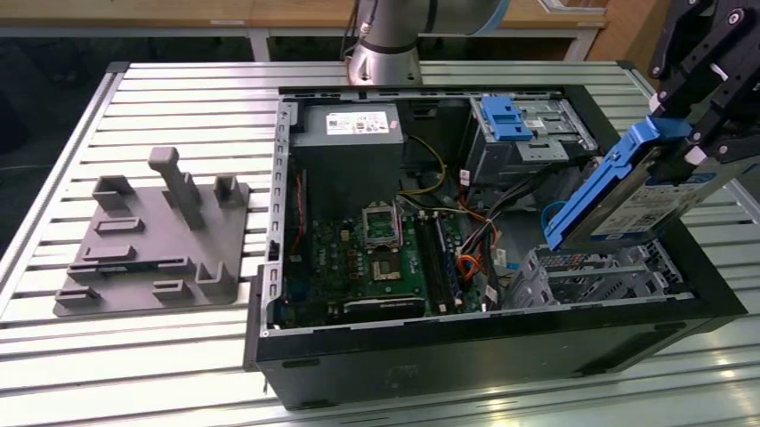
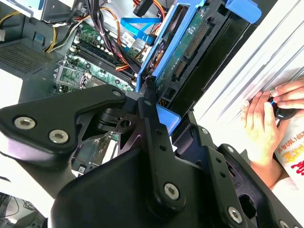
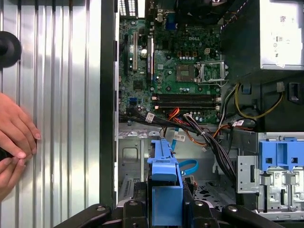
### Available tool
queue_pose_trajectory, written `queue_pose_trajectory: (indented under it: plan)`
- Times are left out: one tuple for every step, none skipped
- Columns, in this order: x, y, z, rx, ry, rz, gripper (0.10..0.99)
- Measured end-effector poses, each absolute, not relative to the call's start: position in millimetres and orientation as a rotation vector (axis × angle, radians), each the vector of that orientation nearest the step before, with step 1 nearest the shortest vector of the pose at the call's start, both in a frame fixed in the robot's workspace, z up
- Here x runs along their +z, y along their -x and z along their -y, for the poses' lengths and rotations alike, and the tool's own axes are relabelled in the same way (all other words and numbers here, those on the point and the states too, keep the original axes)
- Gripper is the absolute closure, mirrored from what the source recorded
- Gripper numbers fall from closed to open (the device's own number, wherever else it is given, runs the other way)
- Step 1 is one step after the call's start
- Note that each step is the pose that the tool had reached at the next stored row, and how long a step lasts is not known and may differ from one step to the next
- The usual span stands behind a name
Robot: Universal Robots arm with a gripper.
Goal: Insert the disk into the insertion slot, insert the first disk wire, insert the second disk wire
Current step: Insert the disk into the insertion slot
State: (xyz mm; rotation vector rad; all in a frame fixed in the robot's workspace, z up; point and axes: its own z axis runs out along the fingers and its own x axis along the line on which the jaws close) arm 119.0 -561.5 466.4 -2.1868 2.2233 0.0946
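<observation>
My gripper (image 1: 691,149) is shut on the disk (image 1: 647,203), a grey drive with a white label in a bright blue carrier. I hold it tilted in the air at the exterior view's right, over the open computer case. Directly below it sits the insertion slot (image 1: 594,276), a silver perforated drive cage in the case's near right corner. The disk's lower end hangs just above the cage and is apart from it. In the first wrist view the blue carrier (image 3: 166,183) points down toward the cage's sheet metal (image 3: 129,161). In the second wrist view the disk (image 2: 190,45) sits between the black fingers (image 2: 152,118).
A grey cage with a blue latch (image 1: 522,124) stands behind the slot. Orange and black cables (image 1: 475,240) lie between them, beside the motherboard (image 1: 380,258). A grey fixture plate (image 1: 155,231) rests at the exterior view's left. A person's hands (image 3: 14,137) lie on the table beside the case.
</observation>
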Motion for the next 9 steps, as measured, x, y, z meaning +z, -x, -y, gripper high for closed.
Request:
queue_pose_trajectory:
  plan:
    - [466.1,-119.0,561.5,0.094,2.187,-2.223,0.722]
    - [465.8,-119.0,561.5,0.095,2.187,-2.223,0.722]
    - [465.4,-119.0,561.5,0.095,2.187,-2.223,0.722]
    - [465.1,-119.0,561.6,0.095,2.187,-2.223,0.722]
    - [464.8,-119.0,561.6,0.095,2.187,-2.223,0.722]
    - [464.5,-119.0,561.6,0.095,2.187,-2.223,0.722]
    - [464.1,-119.0,561.6,0.095,2.187,-2.223,0.722]
    - [463.8,-119.0,561.6,0.095,2.187,-2.223,0.722]
    - [463.4,-119.0,561.6,0.095,2.187,-2.223,0.722]
